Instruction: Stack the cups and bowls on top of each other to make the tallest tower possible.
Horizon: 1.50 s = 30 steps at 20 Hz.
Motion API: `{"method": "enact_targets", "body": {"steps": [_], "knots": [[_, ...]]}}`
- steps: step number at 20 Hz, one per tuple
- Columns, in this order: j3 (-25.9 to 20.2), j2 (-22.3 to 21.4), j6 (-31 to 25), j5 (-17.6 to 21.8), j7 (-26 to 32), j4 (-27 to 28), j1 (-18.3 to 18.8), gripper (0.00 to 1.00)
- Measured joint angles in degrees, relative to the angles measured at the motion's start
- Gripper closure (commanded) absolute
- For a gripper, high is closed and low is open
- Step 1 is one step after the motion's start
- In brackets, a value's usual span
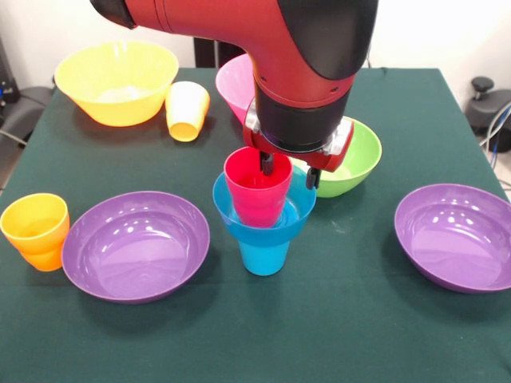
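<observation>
- Dark green table (359,335), white wall behind; only the front view is given.
- Tower so far: blue cup (264,257) on the table, small blue bowl (236,209) on it, red cup (257,195) upright in the bowl.
- Gripper (289,169) sits right over the red cup's rim; one finger dips inside the cup mouth, the other hangs outside its rim on the lime-bowl side. Looks like it straddles the cup wall; it's not pinching, already let go.
- Key relation: lime green bowl (355,159) is next up imo, just beside and behind the gripper, mouth up, partly hidden by the wrist.
- Pink bowl (235,84) farther behind; yellow cup (187,110) tipped by the orange-yellow bowl (116,80).
- Orange cup (36,230) and 2 purple bowls (136,243) (455,235) are out to either side, nearer the cam.
</observation>
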<state>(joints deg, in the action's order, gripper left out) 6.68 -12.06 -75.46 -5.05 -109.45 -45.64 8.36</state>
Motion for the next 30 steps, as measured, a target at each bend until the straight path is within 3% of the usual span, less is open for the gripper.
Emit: {"method": "enact_targets", "body": {"steps": [19, 30], "knots": [[0.00, 0.55, -0.01, 0.00, 0.00, 0.93, 0.00, 0.00], [0.00, 1.99, -4.03, 0.01, 0.00, 6.79, 0.03, 0.00]]}}
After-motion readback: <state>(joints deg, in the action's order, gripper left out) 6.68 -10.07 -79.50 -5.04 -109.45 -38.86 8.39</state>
